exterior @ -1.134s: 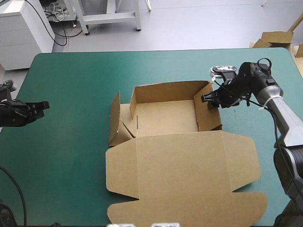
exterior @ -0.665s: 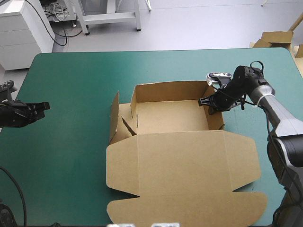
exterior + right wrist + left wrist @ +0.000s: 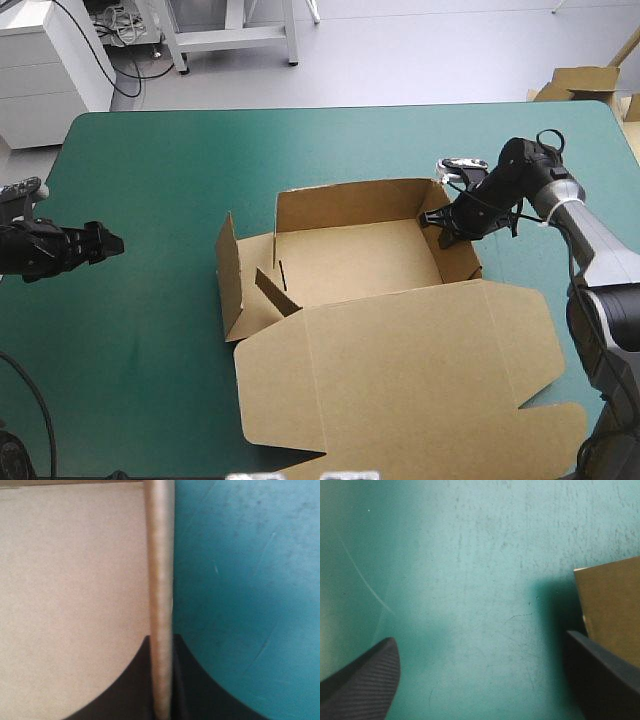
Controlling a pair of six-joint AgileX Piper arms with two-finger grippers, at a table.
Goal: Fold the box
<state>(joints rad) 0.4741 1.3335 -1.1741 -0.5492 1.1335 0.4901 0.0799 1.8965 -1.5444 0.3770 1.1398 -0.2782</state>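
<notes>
The brown box (image 3: 350,262) lies mid-table as an open tray, its back wall and right wall (image 3: 455,245) raised. The left wall (image 3: 230,272) stands up with a tuck flap leaning inward, and the big lid (image 3: 400,380) lies flat toward the front edge. My right gripper (image 3: 445,224) is at the top of the right wall near the far corner. In the right wrist view the wall's edge (image 3: 161,580) runs between the fingers, and the right gripper (image 3: 161,641) is shut on it. My left gripper (image 3: 108,243) hovers open near the table's left edge. In its own view the left gripper (image 3: 480,640) has only teal-green cover between its fingers, with a corner of the board (image 3: 612,605) ahead.
Bare teal-green cover (image 3: 160,300) lies between the left gripper and the box. More brown board (image 3: 585,80) sits beyond the table's far right corner. The lid's front edge reaches almost to the table's near edge.
My right gripper has shut on the right wall. The box has turned a little, its lid swinging right. The left gripper has opened and moved slightly toward the box.
</notes>
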